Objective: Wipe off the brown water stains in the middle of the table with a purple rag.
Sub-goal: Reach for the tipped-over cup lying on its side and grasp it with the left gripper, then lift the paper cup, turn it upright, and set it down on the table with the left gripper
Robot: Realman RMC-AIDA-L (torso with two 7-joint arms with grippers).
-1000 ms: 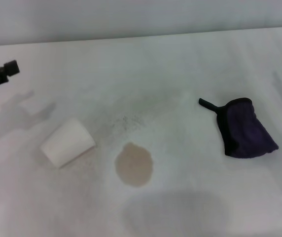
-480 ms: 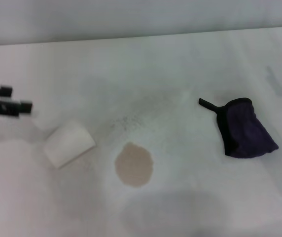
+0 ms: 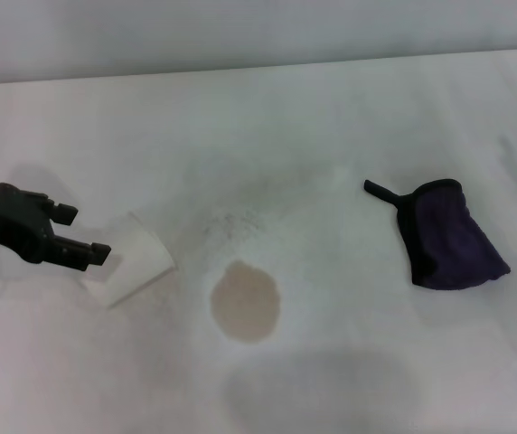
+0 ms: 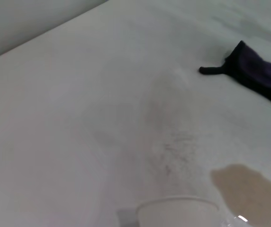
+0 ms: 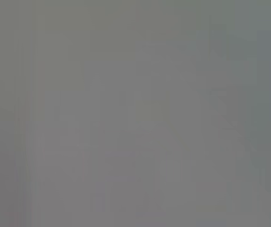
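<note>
Purple rag (image 3: 451, 240) flat on table (image 3: 331, 117), cup (image 3: 132, 258) tipped over

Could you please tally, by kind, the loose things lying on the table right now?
White paper cup, lying on its side: 1
Purple rag: 1
Brown water stain: 1
Total: 3 on the table

All I've got of my own hw is the left gripper (image 3: 85, 233): matte black, two slim straight fingers w/ squared-off tips, on a thicker black body. Can't make out cables, screws or markings.
</note>
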